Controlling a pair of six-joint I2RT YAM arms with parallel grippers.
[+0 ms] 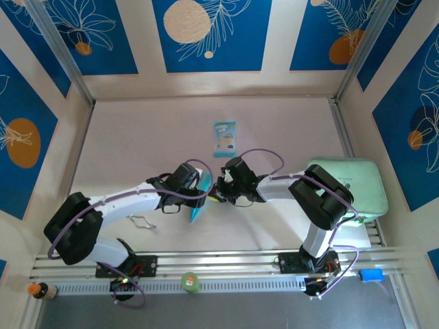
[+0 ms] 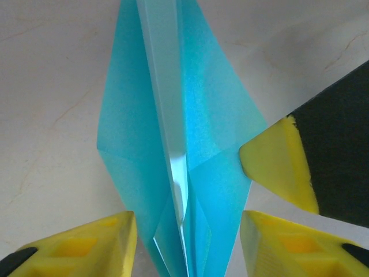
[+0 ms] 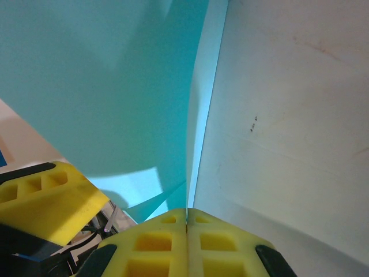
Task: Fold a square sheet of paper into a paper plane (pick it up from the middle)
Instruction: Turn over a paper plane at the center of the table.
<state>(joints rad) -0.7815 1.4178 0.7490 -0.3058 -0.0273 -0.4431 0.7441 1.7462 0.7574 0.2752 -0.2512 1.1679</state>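
The square sheet of paper is folded into a slim cyan paper plane with a centre ridge, lying between the two arms in the top view. In the left wrist view the paper plane runs lengthwise between my left gripper, whose yellow fingers stand apart on either side of it, open. A fingertip of the right gripper touches the plane's right edge there. My right gripper is shut, with a folded edge of the paper plane running into the seam of its pads. Both grippers meet at the plane.
A small teal-and-white packet lies farther back on the table. A pale green pad sits at the right. A bent wire clip lies near the left arm. A green cap, a small bottle and a blue item line the front rail.
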